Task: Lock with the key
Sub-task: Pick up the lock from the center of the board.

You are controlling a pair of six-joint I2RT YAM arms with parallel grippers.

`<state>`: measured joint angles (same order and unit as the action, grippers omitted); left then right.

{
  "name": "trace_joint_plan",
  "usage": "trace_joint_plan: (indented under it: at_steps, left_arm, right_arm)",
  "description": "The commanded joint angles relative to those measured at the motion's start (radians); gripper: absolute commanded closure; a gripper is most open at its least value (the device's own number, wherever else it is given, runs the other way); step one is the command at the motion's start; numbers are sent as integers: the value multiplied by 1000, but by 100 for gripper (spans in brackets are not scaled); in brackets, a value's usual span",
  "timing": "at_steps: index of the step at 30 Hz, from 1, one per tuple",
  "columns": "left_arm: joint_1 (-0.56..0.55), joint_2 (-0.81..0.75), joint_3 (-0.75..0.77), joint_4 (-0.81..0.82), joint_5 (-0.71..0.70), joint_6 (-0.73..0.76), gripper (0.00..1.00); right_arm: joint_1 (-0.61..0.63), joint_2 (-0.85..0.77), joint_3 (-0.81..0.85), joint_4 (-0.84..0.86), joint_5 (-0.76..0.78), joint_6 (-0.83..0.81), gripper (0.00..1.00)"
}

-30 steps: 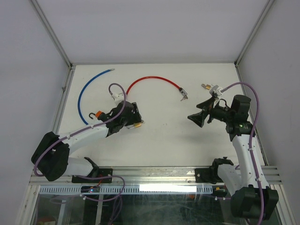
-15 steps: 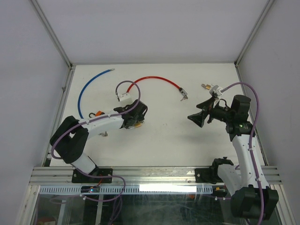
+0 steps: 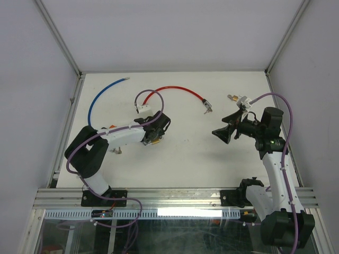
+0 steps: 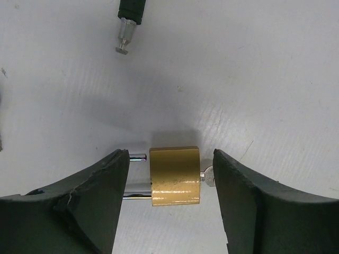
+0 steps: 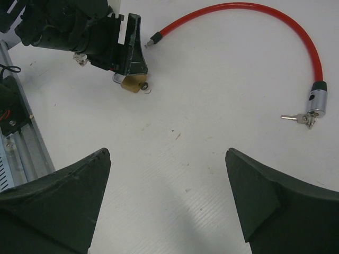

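Near the middle of the white table [image 3: 190,153], left of centre, the brass padlock [image 4: 175,176] lies on its side with its shackle [image 4: 136,156] pointing at one finger and the key [image 4: 207,176] poking out of the opposite end. My left gripper [image 4: 170,159] hangs low over it with its jaws spread, one on each side of the brass body and a gap at either flank; the shackle tip looks to be just at one finger, though I cannot tell if they touch. I cannot read any lettering or brand on the brass. Just beyond the padlock lies the black-sleeved pin end of the red cable [image 3: 175,90], whose barrel [image 5: 317,100] carries its own keys [image 5: 296,118]. A blue cable [image 3: 98,103] curves along the far left. My right gripper [image 5: 168,153] hovers well apart, jaws wide and holding nothing.
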<state>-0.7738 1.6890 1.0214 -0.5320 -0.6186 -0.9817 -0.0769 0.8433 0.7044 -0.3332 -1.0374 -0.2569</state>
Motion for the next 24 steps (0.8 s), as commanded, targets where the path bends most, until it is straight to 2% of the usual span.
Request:
trace_joint_plan:
  at_steps: [1, 24]
  left_arm:
    - [-13, -5, 37, 12, 2, -15, 35]
    - [-33, 35, 57, -65, -5, -84, 42]
  right_arm:
    - [5, -19, -5, 50, -29, 3, 7]
    - [5, -27, -7, 49, -27, 2, 7]
